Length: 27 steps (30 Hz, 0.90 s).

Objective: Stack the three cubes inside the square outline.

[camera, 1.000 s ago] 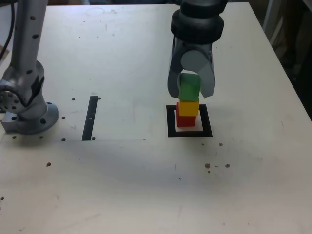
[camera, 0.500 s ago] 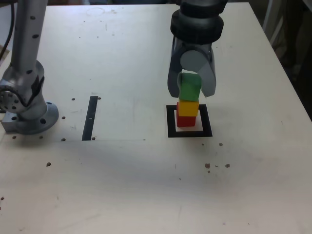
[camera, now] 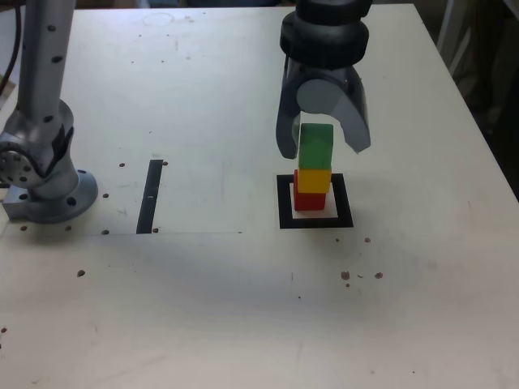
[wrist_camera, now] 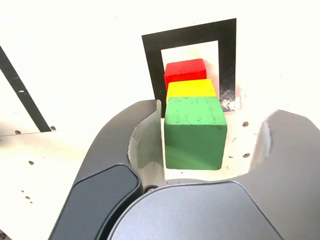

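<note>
Pale, speckled tabletop [camera: 243, 308] fills both views, with the arm's grey metal base [camera: 45, 190] bolted down at the exterior view's left and a straight black strip marking [camera: 150, 196] just to its right. Right of centre lies the thick black square outline [camera: 284, 203] with its pale middle, and inside it stands the stack: the small red cube [camera: 308, 200] at the bottom, the yellow cube [camera: 314, 179] on it, and the green cube [camera: 316, 146] on top. Over the stack hangs the dark grey gripper [camera: 323, 147], and this is what has changed: a second ago its jaws were clamped on the green cube, whereas now they have spread apart, so the cube sits free. The wrist view confirms it, showing a clear gap on one side of the green block [wrist_camera: 194, 132] and the other jaw at most just beside it. The green cube sits slightly skewed on the yellow one but stays upright. By my reading the stacking is done; only a careful straight lift away remains, without brushing the tower.
</note>
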{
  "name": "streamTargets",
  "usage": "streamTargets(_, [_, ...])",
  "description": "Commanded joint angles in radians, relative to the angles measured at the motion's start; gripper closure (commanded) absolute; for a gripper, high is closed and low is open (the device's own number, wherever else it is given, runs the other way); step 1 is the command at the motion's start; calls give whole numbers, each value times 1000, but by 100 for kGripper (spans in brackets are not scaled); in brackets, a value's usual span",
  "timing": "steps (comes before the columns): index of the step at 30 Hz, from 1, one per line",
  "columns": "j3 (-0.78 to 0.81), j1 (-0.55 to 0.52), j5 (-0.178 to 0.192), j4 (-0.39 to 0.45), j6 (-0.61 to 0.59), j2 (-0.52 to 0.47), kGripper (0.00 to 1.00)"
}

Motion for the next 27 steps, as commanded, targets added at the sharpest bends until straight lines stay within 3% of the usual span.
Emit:
streamTargets(1, [4, 2, 1, 3, 1, -13, 0])
streamTargets(9, [7, 2, 2, 51, 1, -60, 0])
streamTargets(16, [51, 16, 14, 122, 12, -206, 0])
streamTargets(27, [367, 20, 10, 89, 12, -382, 0])
